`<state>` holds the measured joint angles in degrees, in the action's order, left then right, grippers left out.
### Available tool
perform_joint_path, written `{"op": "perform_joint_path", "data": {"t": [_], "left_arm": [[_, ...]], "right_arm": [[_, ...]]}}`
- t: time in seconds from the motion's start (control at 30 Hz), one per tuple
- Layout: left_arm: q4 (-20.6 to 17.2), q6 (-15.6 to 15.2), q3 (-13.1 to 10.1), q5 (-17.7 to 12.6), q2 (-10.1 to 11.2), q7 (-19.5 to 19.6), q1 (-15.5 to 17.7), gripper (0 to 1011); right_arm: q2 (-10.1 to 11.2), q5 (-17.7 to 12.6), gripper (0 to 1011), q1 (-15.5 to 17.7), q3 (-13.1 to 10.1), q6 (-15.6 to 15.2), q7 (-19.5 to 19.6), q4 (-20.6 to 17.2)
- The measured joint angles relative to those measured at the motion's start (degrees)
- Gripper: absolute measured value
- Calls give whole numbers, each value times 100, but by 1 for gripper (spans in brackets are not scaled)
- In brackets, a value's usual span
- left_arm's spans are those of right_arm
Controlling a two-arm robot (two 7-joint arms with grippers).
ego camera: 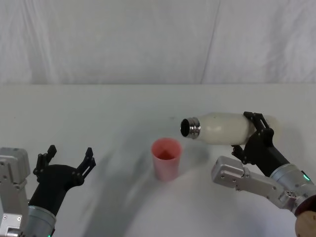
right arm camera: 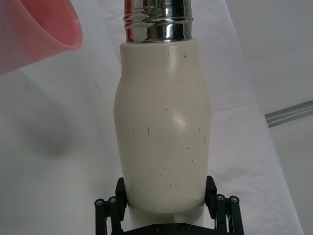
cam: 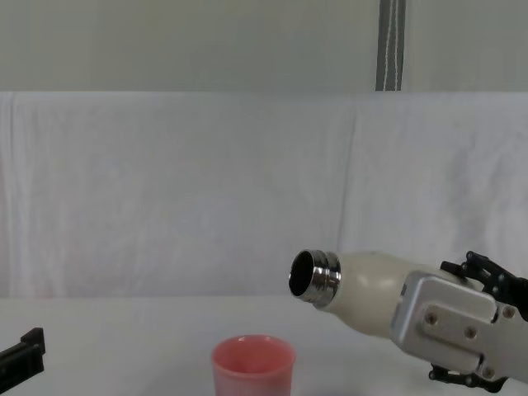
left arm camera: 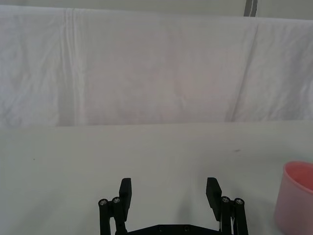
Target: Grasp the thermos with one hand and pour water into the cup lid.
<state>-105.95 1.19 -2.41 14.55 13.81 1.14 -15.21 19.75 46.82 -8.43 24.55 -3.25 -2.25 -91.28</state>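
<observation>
One claw, your right claw (ego camera: 256, 129), grips the thermos (ego camera: 224, 128) tipped sideways, neck above the cup lid (ego camera: 166, 158); left claw (ego camera: 66, 159) rests open at the near left.

The thermos (ego camera: 224, 128) is seen in a cream-white matte colour, with tiny dark scratches scattered on its body, and its neck (right arm camera: 157, 20) is shiny silver steel with a dark opening. The cup lid (ego camera: 166, 158) below that neck is coloured a plain pink, a little deeper pink inside. The right gripper (right arm camera: 167, 198) around the thermos body is black, and its arm housing (cam: 445, 323) is painted silver-grey. The left gripper (ego camera: 69, 159), far from the thermos, is black as well. The table (ego camera: 98, 113) is covered in plain white, and the cloth (cam: 165, 190) behind is white with soft grey folds.
</observation>
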Motion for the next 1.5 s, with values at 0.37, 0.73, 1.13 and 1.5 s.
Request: {"op": "perform_joint_path", "data": {"t": [0.37,0.73,1.13,1.5], "left_arm": [[0,0,0,0,0,0,0,1001],[0,0,0,0,0,0,0,1001],[0,0,0,0,0,0,0,1001],[0,0,0,0,0,0,0,1001]], "right_arm": [[41,135,957,-16,86,-28,2,0],[97,334,957,-67,186,-115,-5,-1],[143,492,957,-127,266,-194,-58,0],[181,575,957,-184,307,-216,-76,-6]]}}
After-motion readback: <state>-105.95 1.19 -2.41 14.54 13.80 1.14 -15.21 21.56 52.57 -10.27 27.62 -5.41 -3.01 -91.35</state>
